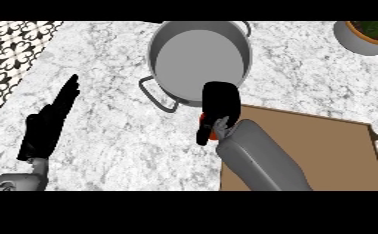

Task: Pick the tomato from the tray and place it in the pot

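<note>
- While our right hand [219, 104] curls round the tomato [212, 135], only a sliver of red shows below the fingers, so we judge the hold from that alone.
- The hand hangs over the near rim of the pot [164, 43], at the far left corner of the brown tray [310, 138]; the tomato looks lifted off the tray, though we cannot tell how high.
- Our left hand [46, 123] rests at the view's left over the counter [111, 143], fingers straight and together, holding nothing.
- The pot stands just beyond the tray, its near handle [156, 95] pointing towards us and to the left.
- What could go wrong, as we see it: the tomato sits low in the hand, so if we carry it forward without enough height it may knock the rim and be pushed out of the fingers.
- Opening the fingers too soon, while the tomato is over the rim and not the hollow, could send it rolling onto the counter.
- A round, smooth tomato may also slip if the fingers shift in transit.
- A plant pot [358, 35] stands at the far right, well apart.
</note>
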